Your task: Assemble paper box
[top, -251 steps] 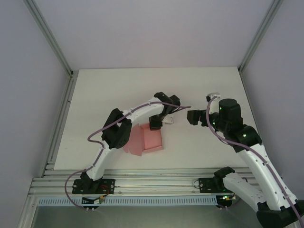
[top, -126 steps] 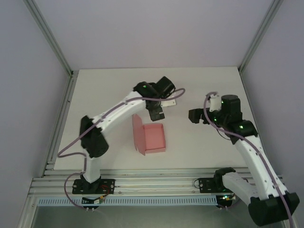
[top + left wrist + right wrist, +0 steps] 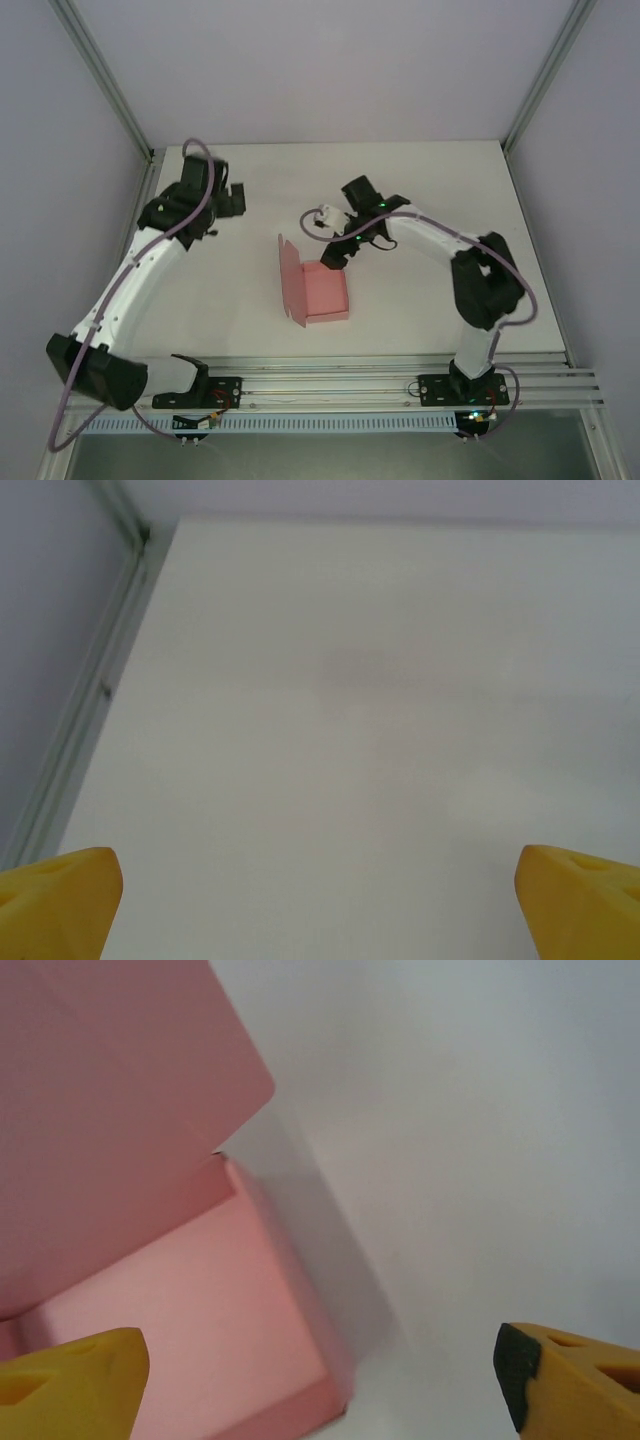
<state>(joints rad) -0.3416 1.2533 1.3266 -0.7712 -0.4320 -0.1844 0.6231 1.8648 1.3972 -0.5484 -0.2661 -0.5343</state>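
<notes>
The paper box (image 3: 325, 292) sits at the middle of the white table (image 3: 420, 300). Its open tray has its long axis running up-down in the top view, slightly tilted, and the lid flap (image 3: 290, 280) stands along its left side. Grey walls (image 3: 300, 70) and an aluminium rail (image 3: 300, 385) enclose the table.

The right gripper (image 3: 334, 256) hangs at the tray's upper right corner, jaws spread wide and holding nothing. I cannot tell whether it touches the box. The left gripper (image 3: 234, 200), at upper left, is equally wide and empty. The wrist views cut off all but the yellow fingertips (image 3: 70, 1380).
</notes>
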